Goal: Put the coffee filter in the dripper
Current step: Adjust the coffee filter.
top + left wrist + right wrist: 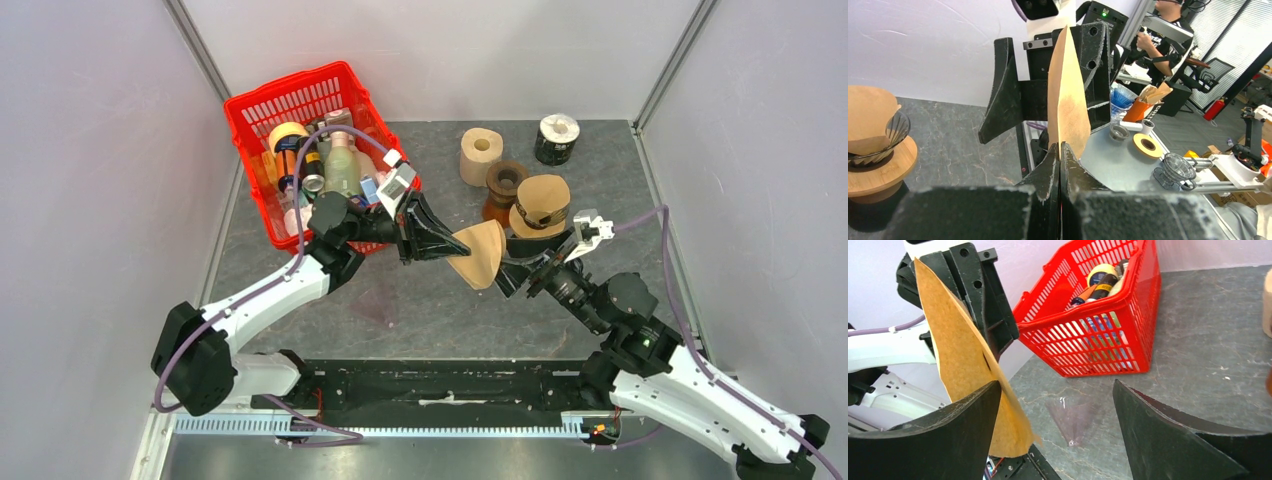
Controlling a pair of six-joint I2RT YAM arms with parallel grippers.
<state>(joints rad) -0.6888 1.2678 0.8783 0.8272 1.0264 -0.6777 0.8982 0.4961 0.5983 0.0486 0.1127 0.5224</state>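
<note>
With the left gripper [452, 243] clamped on the thin, floppy coffee filter [482, 252] in mid-air, short of the dripper [896, 130], take its flat edge lightly with the spread-open right gripper [1057, 386].

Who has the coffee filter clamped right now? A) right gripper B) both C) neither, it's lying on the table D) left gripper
D: in the left wrist view the left gripper is pinched shut on the coffee filter, while the right gripper has its jaws wide open, with the filter beside one finger.
</note>
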